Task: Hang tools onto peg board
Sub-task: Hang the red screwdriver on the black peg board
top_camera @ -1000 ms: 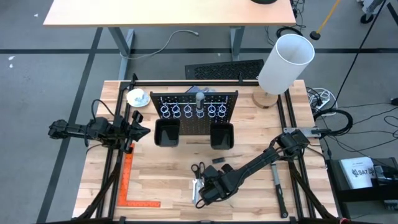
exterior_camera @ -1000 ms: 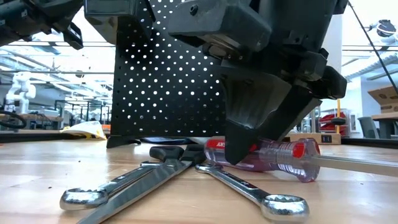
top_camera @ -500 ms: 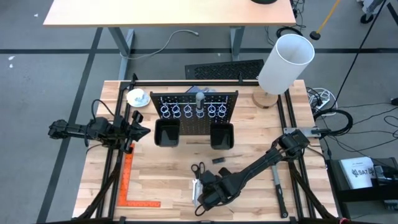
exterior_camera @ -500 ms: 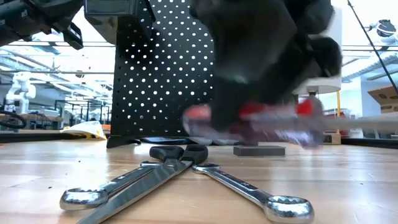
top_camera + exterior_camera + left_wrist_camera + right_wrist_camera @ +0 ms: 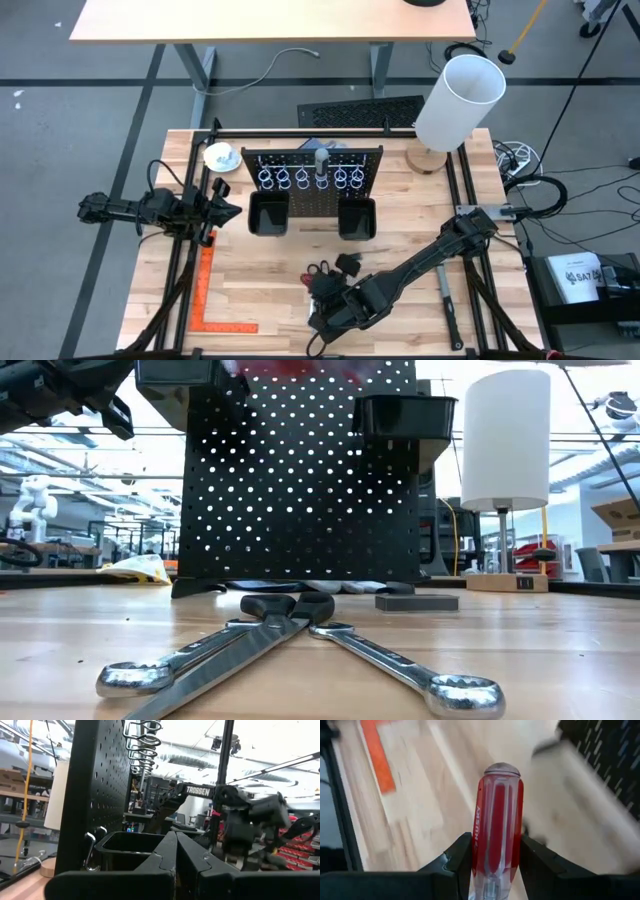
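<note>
Right gripper (image 5: 492, 855) pinching red clear-handled screwdriver (image 5: 496, 820) in front of peg board (image 5: 318, 178), left gripper (image 5: 175, 851) pressed together beside it

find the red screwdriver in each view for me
High view: red screwdriver in the right gripper, front of the table.
Low view: red blur at the top edge.
Left wrist view: cannot tell.
Right wrist view: handle clamped between the fingers.
Shared landmark: peg board.
</note>
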Robot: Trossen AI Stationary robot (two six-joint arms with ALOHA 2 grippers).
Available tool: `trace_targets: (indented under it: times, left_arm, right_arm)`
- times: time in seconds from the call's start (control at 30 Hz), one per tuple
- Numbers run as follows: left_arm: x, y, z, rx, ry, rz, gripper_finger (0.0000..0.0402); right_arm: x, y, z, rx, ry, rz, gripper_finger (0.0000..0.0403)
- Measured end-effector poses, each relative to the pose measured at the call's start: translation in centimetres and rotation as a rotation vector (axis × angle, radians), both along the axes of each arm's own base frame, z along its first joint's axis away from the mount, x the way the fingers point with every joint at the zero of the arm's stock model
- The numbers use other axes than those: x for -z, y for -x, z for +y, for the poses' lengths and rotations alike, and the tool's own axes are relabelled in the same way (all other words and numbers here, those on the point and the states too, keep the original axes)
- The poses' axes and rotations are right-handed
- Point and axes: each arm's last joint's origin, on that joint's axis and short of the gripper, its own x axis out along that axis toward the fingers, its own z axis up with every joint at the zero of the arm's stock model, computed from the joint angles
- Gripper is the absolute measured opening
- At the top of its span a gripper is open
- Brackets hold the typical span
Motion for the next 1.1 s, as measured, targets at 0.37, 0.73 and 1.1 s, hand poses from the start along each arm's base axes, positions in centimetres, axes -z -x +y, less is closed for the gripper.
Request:
trace_targets:
  times: [0.37, 0.73, 1.1]
  left_arm:
    - [0.0, 0.0, 0.0, 0.0, 0.0, 0.0, 0.0007]
    - [0.0, 0.0, 0.0, 0.001, 0.0, -0.001, 0.0007]
    - [0.0, 0.0, 0.0, 0.001, 0.0, 0.0, 0.0007]
  right_arm:
    - [-7.0, -0.3, -1.1, -0.056, 0.334, -0.186, 0.0123]
    - [-11.6, -0.3, -2.5, -0.002, 0.626, -0.318, 0.0123]
    - [-15.9, 0.0, -2.7, 0.077, 0.831, -0.371, 0.0123]
